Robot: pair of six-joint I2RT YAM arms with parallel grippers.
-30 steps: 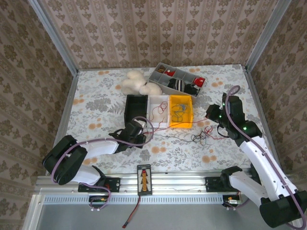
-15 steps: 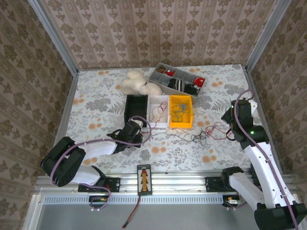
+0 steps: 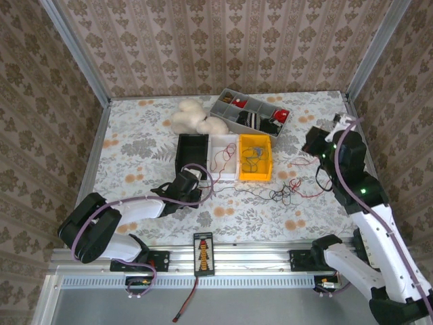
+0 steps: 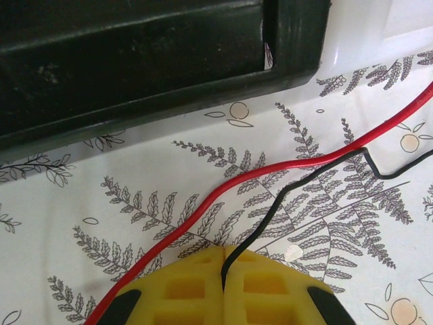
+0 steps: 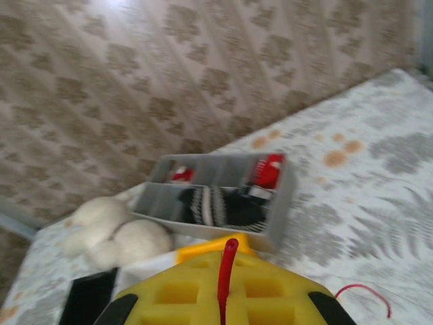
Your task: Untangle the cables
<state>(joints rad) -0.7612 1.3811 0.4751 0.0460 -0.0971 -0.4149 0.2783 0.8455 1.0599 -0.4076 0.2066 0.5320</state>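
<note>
Heads up: the wallpapered walls point(image 3: 223, 47) box you in, and your right arm is up close to the right-hand one, so I'd say there's little room to pull that way. The table point(image 3: 135, 145) wears a smooth-looking flowery cloth, so probably nothing pins loose wire down. The black bin point(image 3: 183, 156), white bin point(image 3: 218, 140) and yellow bin point(image 3: 243, 169) sit mid-table, with wire lying in the last two. Tug hard and those could drag or tip.

Your left gripper point(image 4: 223, 288) is pinched on the black wire point(image 4: 298, 186), low beside the black bin. Your right gripper point(image 5: 226, 288) is clamped on the red wire point(image 5: 228, 264), up off the table. The cables point(image 3: 281, 193) are knotted on the cloth between them, and that knot could just cinch tighter.
</note>
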